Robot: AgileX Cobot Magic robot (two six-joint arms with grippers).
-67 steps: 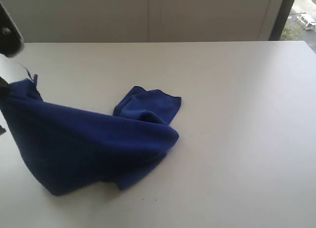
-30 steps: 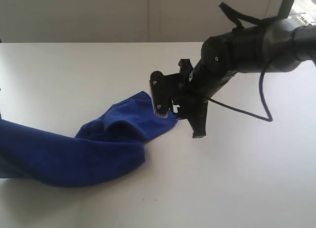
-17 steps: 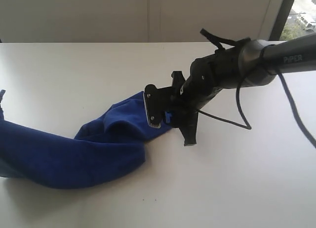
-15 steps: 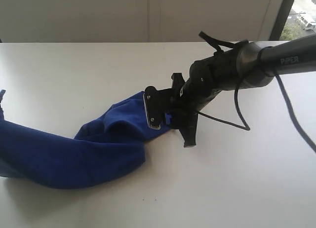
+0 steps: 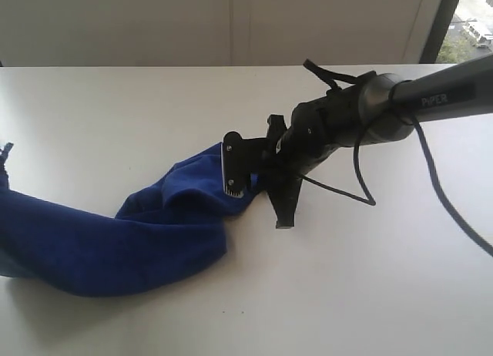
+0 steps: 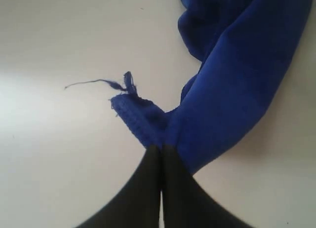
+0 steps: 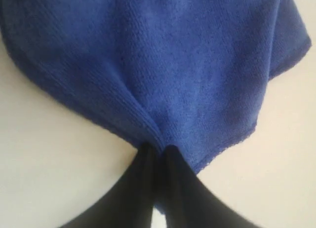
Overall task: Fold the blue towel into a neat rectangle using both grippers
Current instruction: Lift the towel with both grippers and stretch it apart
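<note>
1. Shows the blue towel (image 5: 115,240) drawn out as a long, bunched band over the left half of the white table (image 5: 370,279).
2. Sets its long axis left to right in the exterior view. Slants from the near left edge of the picture toward the far right and ends about the table's middle.
3. Narrows at the right end to a point facing right and a little far. Carries a raised hump of cloth just left of that point and a thick rounded fold sagging toward the near side.
4. Brings the right gripper (image 7: 157,151) in from the right on a black arm (image 5: 362,113). Has its jaws pressed together on the towel's right end, near the hemmed edge, with the cloth gathering into pleats at the pinch in the right wrist view.
5. Leaves the left gripper (image 6: 161,150) outside the exterior picture, beyond its left edge. Has its jaws clamped tight on a hemmed corner at the towel's left end in the left wrist view.
6. Trails a thin thread tail (image 6: 91,83) from that corner out over bare table.
7. Runs the cloth away from the left grip as one broad band, with a shadow on the table alongside it.
</note>
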